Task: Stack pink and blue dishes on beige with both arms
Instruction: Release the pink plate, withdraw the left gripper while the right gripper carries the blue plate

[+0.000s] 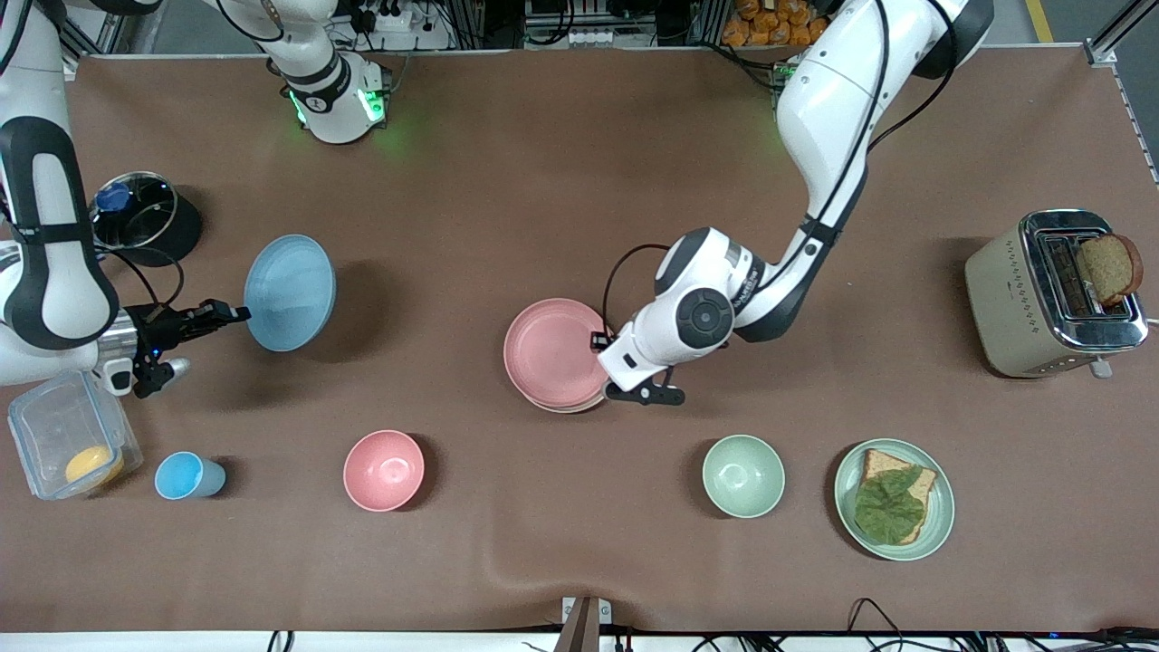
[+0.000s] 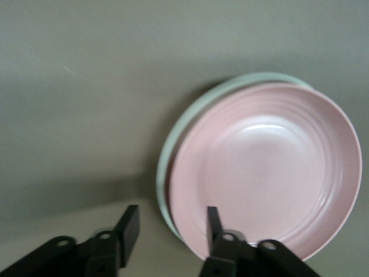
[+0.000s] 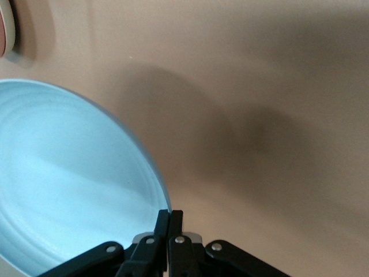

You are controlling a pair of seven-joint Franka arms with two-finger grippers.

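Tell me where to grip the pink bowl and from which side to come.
Grip the pink bowl by its rim, coming straight down from above. It stands upright and open on the table, its wall is thin enough to pinch, and nothing touches it; the blue cup stands well apart. One finger inside, one outside, would probably hold best.

1. The pink plate (image 1: 554, 350) is pastel pink; the beige plate (image 1: 563, 407) under it shows a cream rim.
2. The blue plate (image 1: 290, 292) is light blue.
3. The worktop (image 1: 543, 181) is brown.
4. Both end effectors, left (image 1: 605, 341) and right (image 1: 237, 314), are black on white arms with black bands.
5. The bowl (image 1: 384, 470) is pink, the cup (image 1: 186, 475) blue, the other bowl (image 1: 743, 475) pale green.
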